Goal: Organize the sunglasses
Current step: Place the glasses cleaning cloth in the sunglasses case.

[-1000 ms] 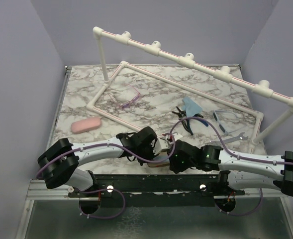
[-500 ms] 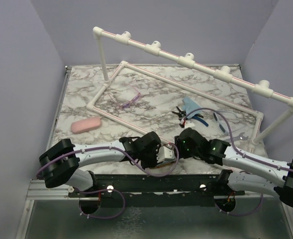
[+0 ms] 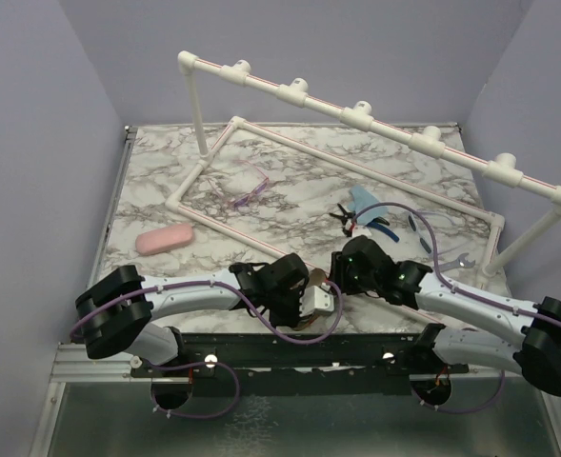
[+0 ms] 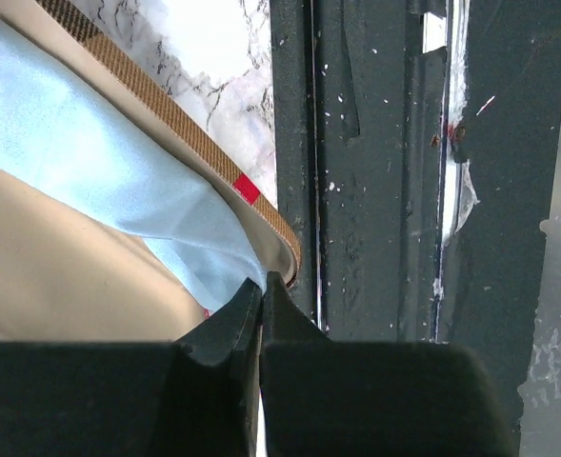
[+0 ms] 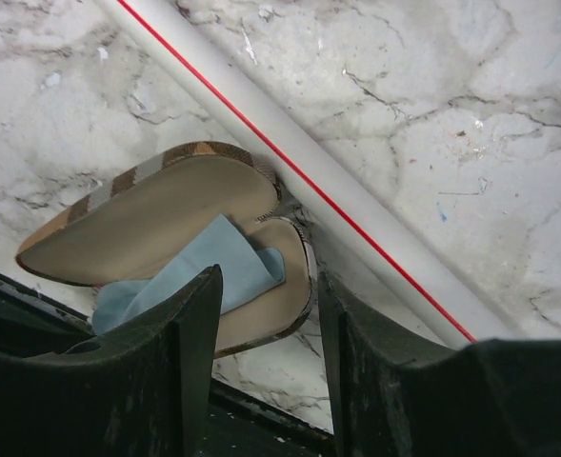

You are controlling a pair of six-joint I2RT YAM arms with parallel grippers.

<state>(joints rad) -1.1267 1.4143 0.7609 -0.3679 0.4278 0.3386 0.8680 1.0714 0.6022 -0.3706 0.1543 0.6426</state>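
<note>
The pink-purple sunglasses (image 3: 250, 190) lie on the marble inside the pipe frame, at the back left. The blue sunglasses (image 3: 421, 231) lie at the right, partly behind a cable. Neither gripper is near them. My left gripper (image 3: 302, 303) (image 4: 261, 286) is shut at the front edge, its tips pinching the corner of a pale blue cloth (image 4: 90, 162) that lies in the open brown plaid case (image 4: 61, 276). My right gripper (image 3: 342, 273) (image 5: 266, 295) is open and empty, its fingers on either side of the end of that case (image 5: 166, 214).
A white pipe frame (image 3: 356, 114) stands over the table, and its base pipe (image 5: 299, 171) runs right beside the case. A pink case (image 3: 164, 239) lies at the left. The pliers (image 3: 361, 221) and a second blue cloth (image 3: 364, 200) lie mid-right. The dark table edge (image 4: 385, 190) is right by the left gripper.
My right gripper has moved back from the front edge to over the plaid case. My left gripper has shifted a little right and toward the front edge.
</note>
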